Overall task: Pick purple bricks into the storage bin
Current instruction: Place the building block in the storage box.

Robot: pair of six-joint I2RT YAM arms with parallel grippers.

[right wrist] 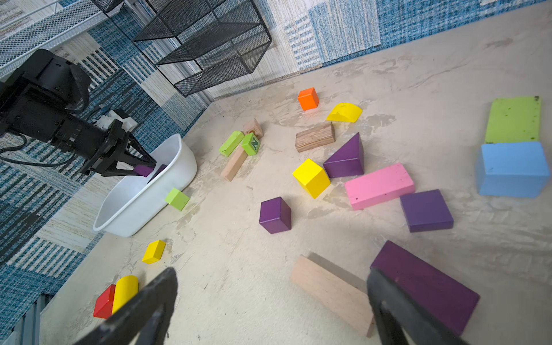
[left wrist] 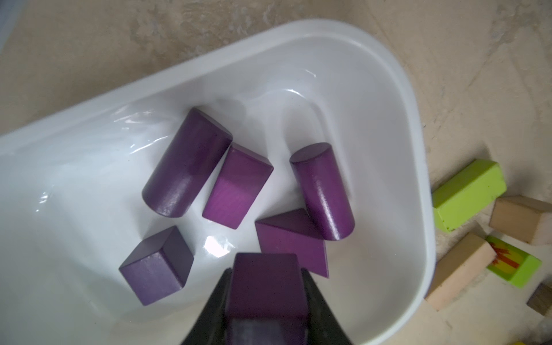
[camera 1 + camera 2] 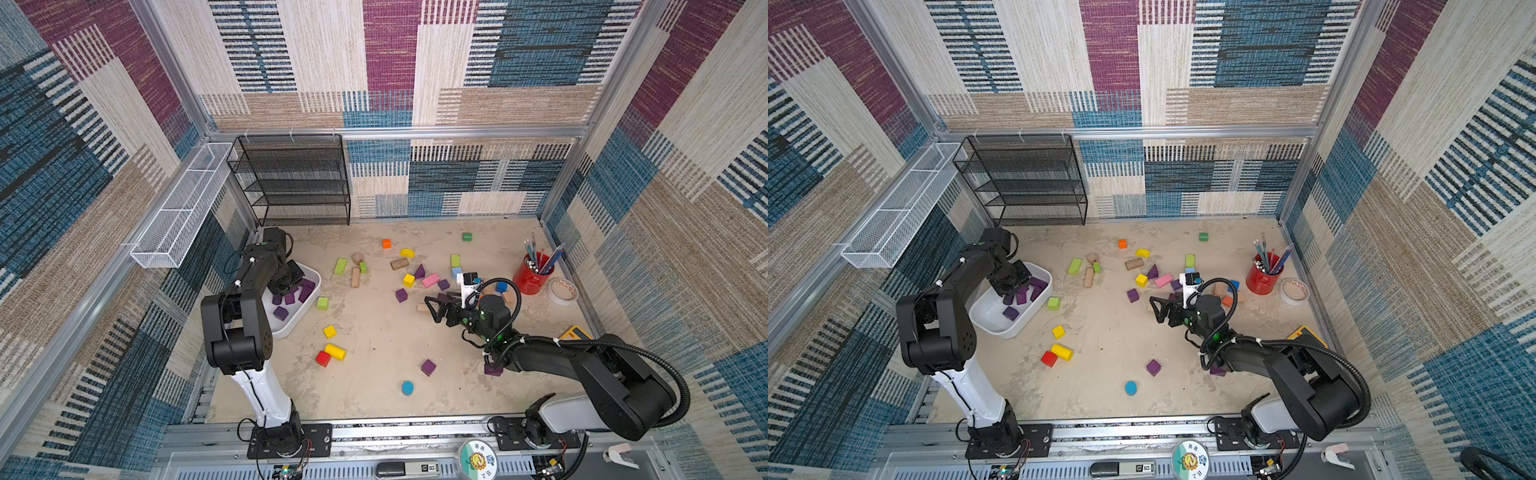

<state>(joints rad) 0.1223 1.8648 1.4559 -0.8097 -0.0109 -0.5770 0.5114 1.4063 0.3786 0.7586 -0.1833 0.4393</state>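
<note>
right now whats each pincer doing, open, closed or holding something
Left pincer: closed on a purple brick, over the storage bin.
Right pincer: open, holding nothing.

In both top views the black left arm (image 3: 243, 303) hides part of the shallow white plastic storage bin (image 3: 297, 325), and well apart from the bin a small dark-purple wooden block (image 3: 493, 370) lies half hidden beneath the right arm's black forearm (image 3: 540, 356)

Left black end effector (image 2: 265, 270) clamps a small dark-purple wooden block (image 2: 264, 288); right black end effector (image 1: 271, 273) hovers, jaws spread wide.
</note>
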